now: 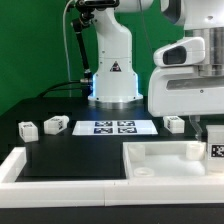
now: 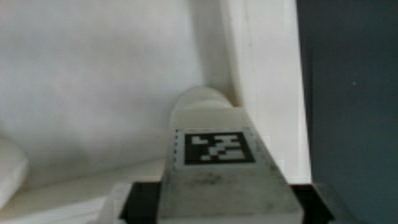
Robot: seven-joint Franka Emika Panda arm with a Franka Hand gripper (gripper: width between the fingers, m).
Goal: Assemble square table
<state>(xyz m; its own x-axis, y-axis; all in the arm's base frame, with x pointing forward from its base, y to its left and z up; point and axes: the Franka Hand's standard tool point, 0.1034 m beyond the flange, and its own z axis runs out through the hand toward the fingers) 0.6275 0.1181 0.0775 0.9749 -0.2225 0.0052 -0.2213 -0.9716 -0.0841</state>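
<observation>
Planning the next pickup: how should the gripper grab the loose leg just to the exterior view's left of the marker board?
Take that leg across its middle, coming straight down from above. It sits low on the black surface, apart from the neighbouring leg, so the fingers have room. The gripper looks shut on another leg, so place that one first.

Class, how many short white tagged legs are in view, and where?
4. Leg one and leg two lie at the exterior view's left of the marker board, leg three at its right, leg four in the gripper over the square top. More may be hidden.
</observation>
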